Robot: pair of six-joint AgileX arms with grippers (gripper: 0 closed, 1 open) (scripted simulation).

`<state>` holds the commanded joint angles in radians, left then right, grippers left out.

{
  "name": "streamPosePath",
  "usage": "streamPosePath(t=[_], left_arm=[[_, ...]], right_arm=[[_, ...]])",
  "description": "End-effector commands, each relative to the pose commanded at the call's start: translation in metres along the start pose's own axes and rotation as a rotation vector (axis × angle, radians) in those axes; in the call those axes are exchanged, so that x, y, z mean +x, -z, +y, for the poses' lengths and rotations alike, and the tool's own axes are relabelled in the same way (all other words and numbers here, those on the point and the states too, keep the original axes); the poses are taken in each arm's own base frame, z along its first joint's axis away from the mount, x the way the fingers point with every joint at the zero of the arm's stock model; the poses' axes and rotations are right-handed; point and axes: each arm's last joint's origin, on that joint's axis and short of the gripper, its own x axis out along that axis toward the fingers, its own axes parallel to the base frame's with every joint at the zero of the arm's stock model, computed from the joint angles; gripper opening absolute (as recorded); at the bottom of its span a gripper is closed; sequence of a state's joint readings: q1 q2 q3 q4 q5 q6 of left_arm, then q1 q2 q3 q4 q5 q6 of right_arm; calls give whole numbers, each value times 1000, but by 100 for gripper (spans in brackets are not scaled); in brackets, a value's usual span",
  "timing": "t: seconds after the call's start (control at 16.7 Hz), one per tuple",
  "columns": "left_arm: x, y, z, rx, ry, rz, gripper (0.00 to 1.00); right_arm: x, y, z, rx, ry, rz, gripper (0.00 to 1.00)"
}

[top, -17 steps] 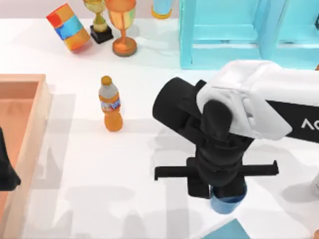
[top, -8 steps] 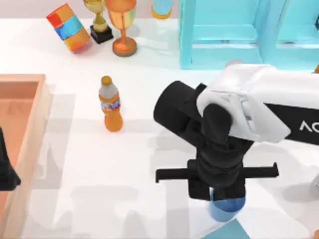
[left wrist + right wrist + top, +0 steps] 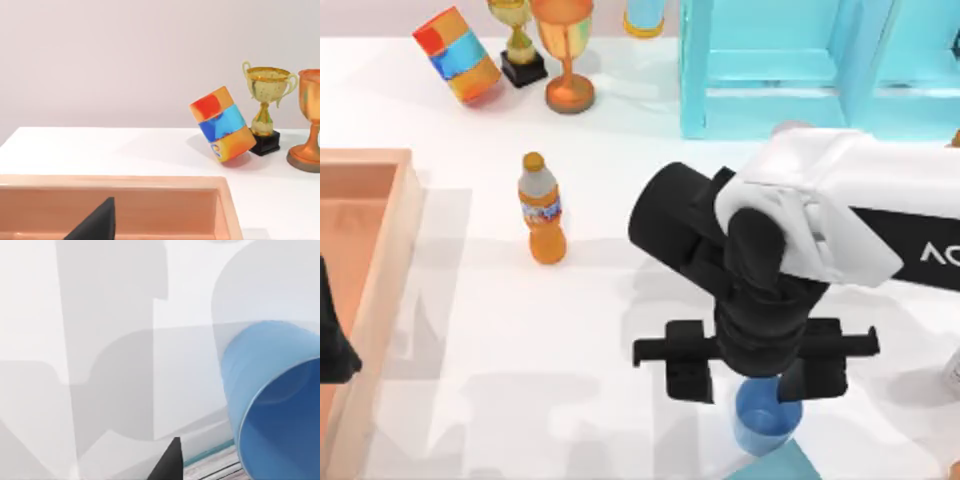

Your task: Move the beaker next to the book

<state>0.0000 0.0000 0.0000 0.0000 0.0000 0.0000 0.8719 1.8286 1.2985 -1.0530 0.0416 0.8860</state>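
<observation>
Now upright near the worktop's front edge: beaker (image 3: 764,420), mouth up, long axis vertical, just beside the book (image 3: 782,468) corner at that edge.

Right gripper (image 3: 756,372) directly over the beaker, fingers spread wide to either side and apart from its wall, holding nothing. Blue cup wall and open rim large in the right wrist view (image 3: 280,405), with a strip of the book's edge (image 3: 210,456) close by. Left gripper (image 3: 332,345) parked at the worktop's left edge over the wooden tray (image 3: 380,260); cannot tell whether open or closed. Orange soda bottle (image 3: 542,208) upright left of centre, well apart from the beaker. Along the back edge: tilted striped can (image 3: 458,55), two trophies (image 3: 563,50), turquoise shelf frame (image 3: 800,70). Bare worktop (image 3: 570,340) between bottle and beaker.
</observation>
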Motion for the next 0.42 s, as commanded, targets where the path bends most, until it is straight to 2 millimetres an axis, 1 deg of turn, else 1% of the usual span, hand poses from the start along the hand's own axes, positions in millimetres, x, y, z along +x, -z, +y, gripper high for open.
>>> streamPosePath(t=[0.06, 0.12, 0.42], left_arm=[[0, 0, 0, 0, 0, 0, 100], [0, 0, 0, 0, 0, 0, 100], [0, 0, 0, 0, 0, 0, 100]], right_arm=[[0, 0, 0, 0, 0, 0, 98], [0, 0, 0, 0, 0, 0, 100], [0, 0, 0, 0, 0, 0, 100]])
